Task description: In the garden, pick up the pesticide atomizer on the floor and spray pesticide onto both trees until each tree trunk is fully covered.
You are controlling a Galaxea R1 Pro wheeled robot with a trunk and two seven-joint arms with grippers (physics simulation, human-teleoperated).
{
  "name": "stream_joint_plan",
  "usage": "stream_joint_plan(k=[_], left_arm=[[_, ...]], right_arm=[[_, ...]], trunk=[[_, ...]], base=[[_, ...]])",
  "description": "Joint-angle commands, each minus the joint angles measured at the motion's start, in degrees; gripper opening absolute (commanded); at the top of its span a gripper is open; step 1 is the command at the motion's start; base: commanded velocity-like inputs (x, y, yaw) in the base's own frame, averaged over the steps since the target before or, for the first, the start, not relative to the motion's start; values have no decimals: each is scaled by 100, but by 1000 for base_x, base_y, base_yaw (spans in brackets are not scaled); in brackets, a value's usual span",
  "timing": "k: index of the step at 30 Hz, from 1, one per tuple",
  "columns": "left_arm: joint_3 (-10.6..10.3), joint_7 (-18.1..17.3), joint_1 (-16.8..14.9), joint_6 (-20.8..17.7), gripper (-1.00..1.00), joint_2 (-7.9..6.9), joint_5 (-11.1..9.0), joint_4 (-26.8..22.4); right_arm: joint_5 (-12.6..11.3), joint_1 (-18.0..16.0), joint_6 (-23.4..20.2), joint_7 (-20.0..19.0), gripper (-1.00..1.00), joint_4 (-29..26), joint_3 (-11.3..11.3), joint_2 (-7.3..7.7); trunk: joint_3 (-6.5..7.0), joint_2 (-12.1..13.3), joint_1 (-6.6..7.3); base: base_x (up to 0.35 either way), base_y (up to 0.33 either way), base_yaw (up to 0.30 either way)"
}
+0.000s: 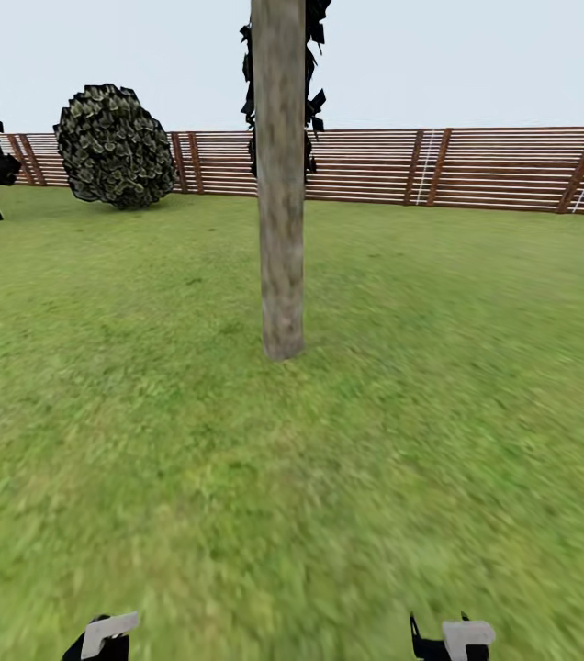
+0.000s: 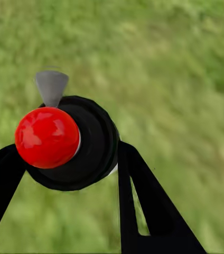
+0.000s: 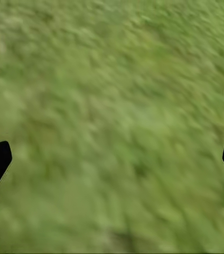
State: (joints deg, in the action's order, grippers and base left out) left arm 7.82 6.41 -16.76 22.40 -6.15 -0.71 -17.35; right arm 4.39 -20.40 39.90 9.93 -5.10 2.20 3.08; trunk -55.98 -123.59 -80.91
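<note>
A: From the head, where is the tree trunk (image 1: 281, 184)?
B: Upright on the lawn (image 1: 145, 441), straight ahead.

A: Left wrist?
B: The left gripper (image 2: 72, 174) clasps the atomizer (image 2: 70, 143) round its black body; rigid, probably light. Grey nozzle (image 2: 52, 86) points away, over grass.

A: Right wrist?
B: The right gripper (image 3: 112, 164) is spread wide, empty.

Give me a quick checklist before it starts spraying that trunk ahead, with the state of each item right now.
1. Atomizer in hand: ok, the left gripper has its fingers closed around the black body with the red cap.
2. Target in sight: ok, the tree trunk stands straight ahead on the lawn.
3. Nozzle aimed at the trunk: not ok, the left wrist view has grass behind the atomizer.
4. Close enough to spray: cannot tell, lawn lies between robot and trunk.
5. Right gripper free: ok, open over grass.
6. Pesticide on the bark: not ok, no white specks on it.
</note>
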Motion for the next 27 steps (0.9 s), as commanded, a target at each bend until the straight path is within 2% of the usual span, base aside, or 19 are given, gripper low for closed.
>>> stream_joint_plan(k=[1,27], left_arm=[[0,0,0,1,-100,0,0,-3],[0,0,3,-6,-100,-1,0,-6]], right_arm=[[0,0,0,0,100,0,0,-2],[0,0,0,-9,100,0,0,-9]], trunk=[[0,0,0],[0,0,0]], base=[[340,0,0],[340,0,0]])
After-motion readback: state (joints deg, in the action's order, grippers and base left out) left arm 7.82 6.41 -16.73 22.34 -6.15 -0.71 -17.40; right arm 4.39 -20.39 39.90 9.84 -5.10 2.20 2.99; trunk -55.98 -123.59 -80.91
